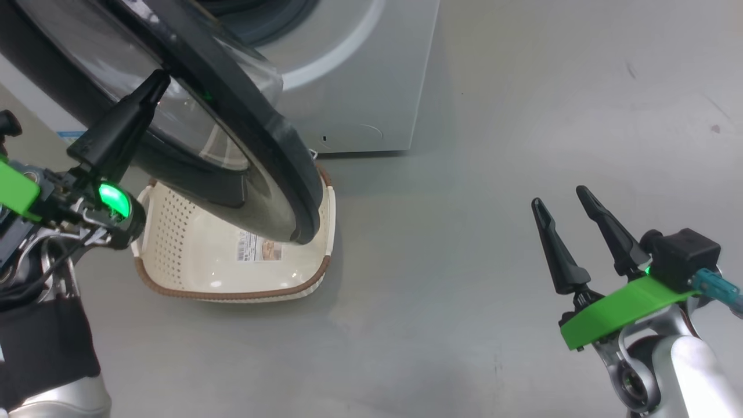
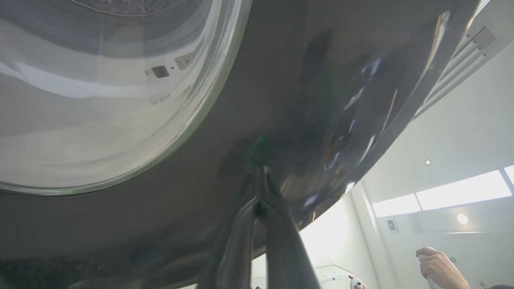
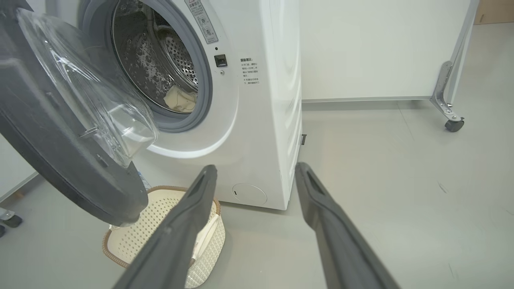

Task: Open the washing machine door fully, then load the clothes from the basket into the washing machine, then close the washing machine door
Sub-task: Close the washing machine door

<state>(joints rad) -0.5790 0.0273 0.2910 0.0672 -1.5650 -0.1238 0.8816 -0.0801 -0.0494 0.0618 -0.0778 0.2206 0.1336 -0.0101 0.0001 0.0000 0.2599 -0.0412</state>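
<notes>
The washing machine (image 1: 360,75) stands at the top with its door (image 1: 273,139) swung open over the basket (image 1: 232,295). My left gripper (image 1: 157,81) is shut, and its tip (image 2: 259,168) touches the door's glossy black outer rim beside the glass window (image 2: 100,100). The basket (image 3: 160,224) shows a bare bottom with a label sticker. Pale cream clothes (image 3: 180,99) lie inside the steel drum (image 3: 152,60). My right gripper (image 1: 558,197) hovers open over the floor at the lower right, away from the machine, with nothing between its fingers (image 3: 192,208).
Bare grey floor (image 1: 493,174) stretches to the right of the machine. A white panel on a caster wheel (image 3: 453,124) stands at the far right. A person's hand (image 2: 437,265) holding something white shows low in the left wrist view.
</notes>
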